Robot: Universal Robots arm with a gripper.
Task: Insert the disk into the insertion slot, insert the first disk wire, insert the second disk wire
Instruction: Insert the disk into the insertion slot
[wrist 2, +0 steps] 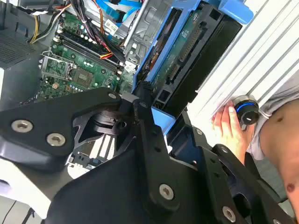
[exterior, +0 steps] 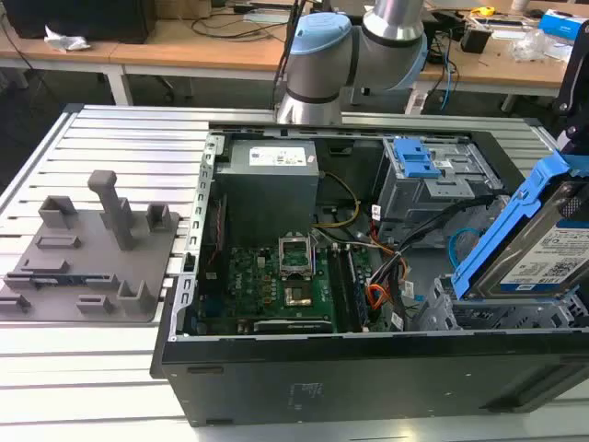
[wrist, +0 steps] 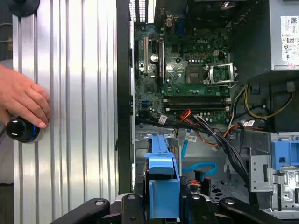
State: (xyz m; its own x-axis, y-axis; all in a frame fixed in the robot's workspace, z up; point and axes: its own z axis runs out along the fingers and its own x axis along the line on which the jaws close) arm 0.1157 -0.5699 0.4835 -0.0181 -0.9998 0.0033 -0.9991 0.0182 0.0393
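Your gripper (wrist: 162, 205) is clamped on the blue frame (wrist: 161, 161) of the disk (exterior: 552, 250), tilted over the slot (exterior: 497, 318); treat it as stiff, fairly heavy and shock-sensitive, best held by the frame's edges.

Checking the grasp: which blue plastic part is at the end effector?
The bright blue plastic frame round the tilted silver hard drive, not the blue latch on the grey bay.
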